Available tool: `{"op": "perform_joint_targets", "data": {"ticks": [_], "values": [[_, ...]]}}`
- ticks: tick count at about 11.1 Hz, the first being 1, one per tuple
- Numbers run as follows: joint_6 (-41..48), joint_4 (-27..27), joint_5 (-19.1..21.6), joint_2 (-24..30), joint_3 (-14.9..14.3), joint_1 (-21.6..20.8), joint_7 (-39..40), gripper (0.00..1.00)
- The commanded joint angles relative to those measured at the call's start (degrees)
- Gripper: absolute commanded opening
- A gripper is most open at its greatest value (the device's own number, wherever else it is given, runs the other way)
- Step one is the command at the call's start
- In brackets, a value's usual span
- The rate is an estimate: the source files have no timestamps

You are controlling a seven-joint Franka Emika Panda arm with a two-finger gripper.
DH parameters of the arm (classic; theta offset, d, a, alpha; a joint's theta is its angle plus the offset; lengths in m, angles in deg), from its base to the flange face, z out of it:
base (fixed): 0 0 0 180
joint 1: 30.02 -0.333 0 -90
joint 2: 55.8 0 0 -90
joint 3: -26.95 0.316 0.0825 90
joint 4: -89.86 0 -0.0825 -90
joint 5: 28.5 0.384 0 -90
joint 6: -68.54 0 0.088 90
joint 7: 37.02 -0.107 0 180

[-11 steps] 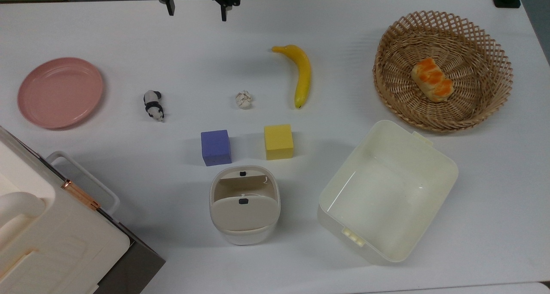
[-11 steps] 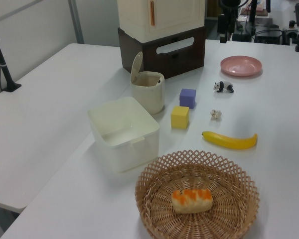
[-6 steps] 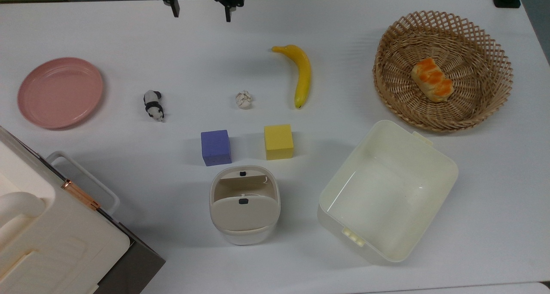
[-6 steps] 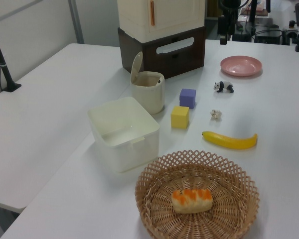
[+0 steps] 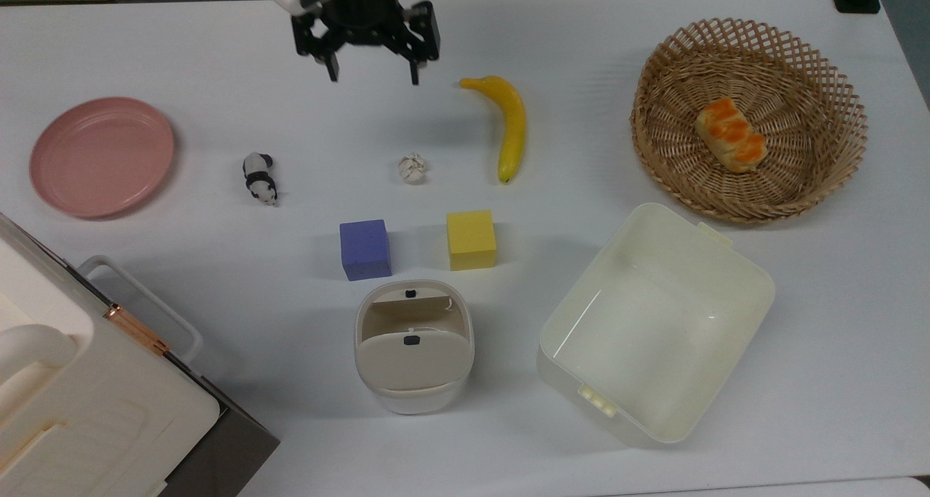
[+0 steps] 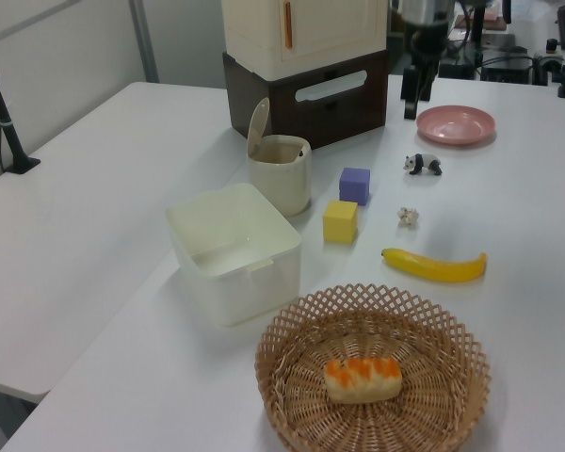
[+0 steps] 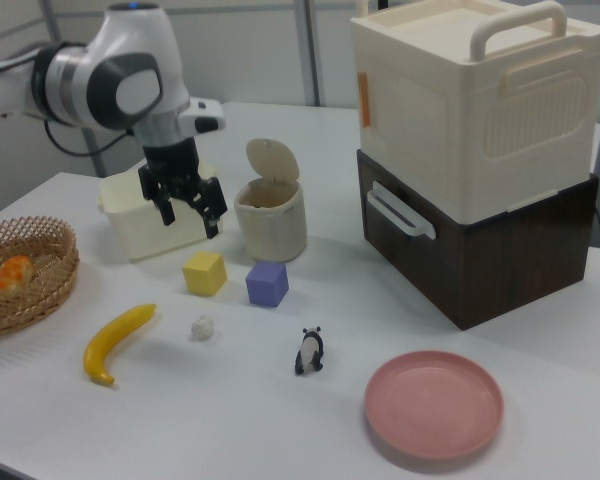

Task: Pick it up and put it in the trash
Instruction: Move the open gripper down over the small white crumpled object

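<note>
The tiny crumpled white paper wad (image 5: 412, 168) (image 6: 408, 217) (image 7: 202, 327) lies alone on the white table between the panda figurine and the banana. My gripper (image 5: 373, 77) (image 6: 411, 105) (image 7: 190, 224) hangs open and empty above the table. In the top view it is above the wad and slightly to the left, well apart from it. The trash, a small rounded beige bin (image 5: 414, 399) (image 6: 282, 184) (image 7: 270, 232), stands with its flap lid tilted up, just below the two foam cubes in the top view.
Around the wad are a banana (image 5: 511, 126), a panda figurine (image 5: 259, 179), a blue cube (image 5: 365, 249) and a yellow cube (image 5: 471, 240). A cream tub (image 5: 755, 279), a wicker basket (image 5: 654, 90) holding bread, a pink plate (image 5: 102, 155) and a stacked box (image 7: 480, 140) ring the table.
My gripper has come down from the top view's upper edge toward the wad and shifted a little right, still open. Nothing on the table has moved.
</note>
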Motion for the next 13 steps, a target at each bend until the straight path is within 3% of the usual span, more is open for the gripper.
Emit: {"op": "perform_joint_targets", "data": {"ticks": [1, 6, 9, 11, 13], "values": [[-9.0, -8.0, 0.6, -0.7, -0.1, -3.9, -1.0, 1.0], [-18.5, -11.1, -1.8, -10.7, 0.0, -6.1, -4.8, 1.0], [-20.7, -12.6, -5.5, -13.4, 0.0, -5.9, -4.9, 1.0], [-20.8, -12.4, -5.6, -13.3, -0.1, -5.6, -4.8, 1.0], [-20.7, -12.4, -5.8, -13.4, -0.1, -5.6, -4.8, 0.8]]}}
